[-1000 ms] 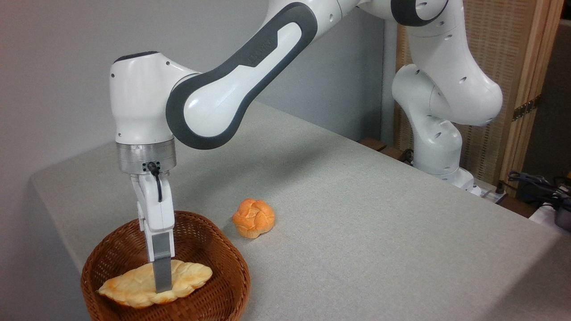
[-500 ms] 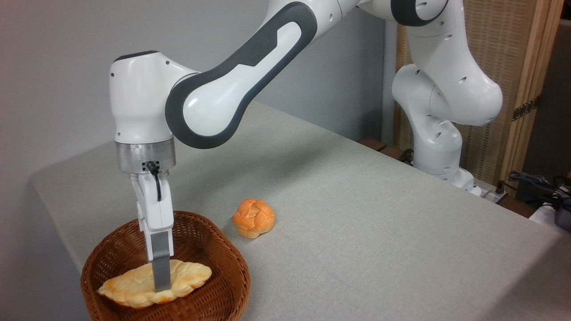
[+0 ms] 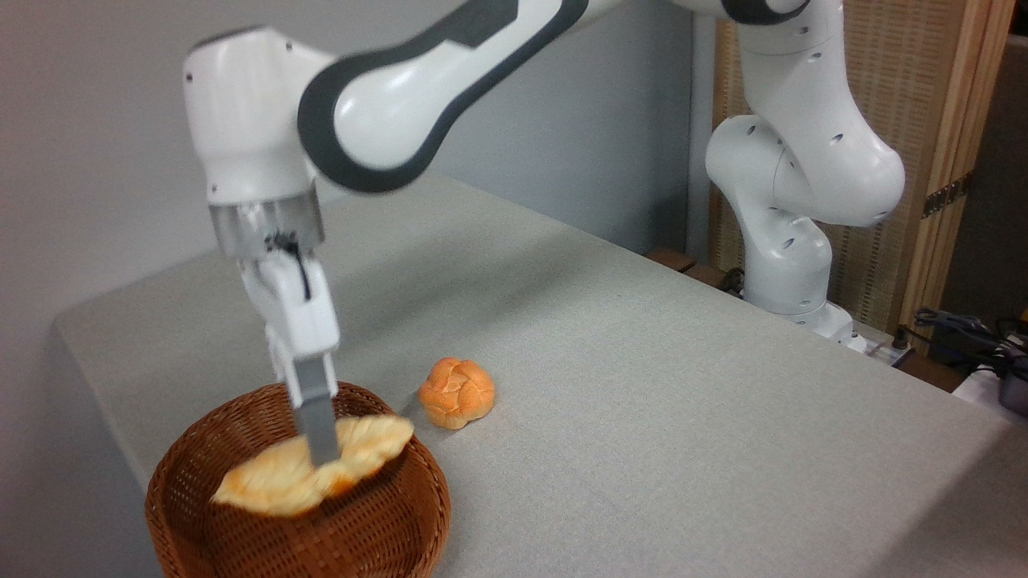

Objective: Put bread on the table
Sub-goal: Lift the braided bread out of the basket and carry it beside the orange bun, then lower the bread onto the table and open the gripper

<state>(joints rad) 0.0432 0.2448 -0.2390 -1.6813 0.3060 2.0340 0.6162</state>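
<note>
- The gripper (image 3: 323, 449) is clamped on the bread (image 3: 309, 468), near the middle of the loaf, in the lower left of the frame.
- Only the near finger (image 3: 315, 417) shows clearly; the other one is hidden behind the loaf.
- The bread hangs in the air, above the inside of the basket (image 3: 361, 530), and does not touch the weave. Its right end is higher and points toward the bun (image 3: 457, 392).
- The hold at the middle probably keeps the long loaf in balance, so neither end drops much.
- The arm and the bread look blurred, so they are in motion.
- The bun lies on the surface (image 3: 683, 417) just beside the basket, on its right.
- The step in hand seems to be carrying the loaf out over the rim. The bread is not yet on the surface.
- A free area lies right of the bun; the loaf should come down short of it, close to the bun.
- The bread looks soft, so a strong squeeze could dent it.
</note>
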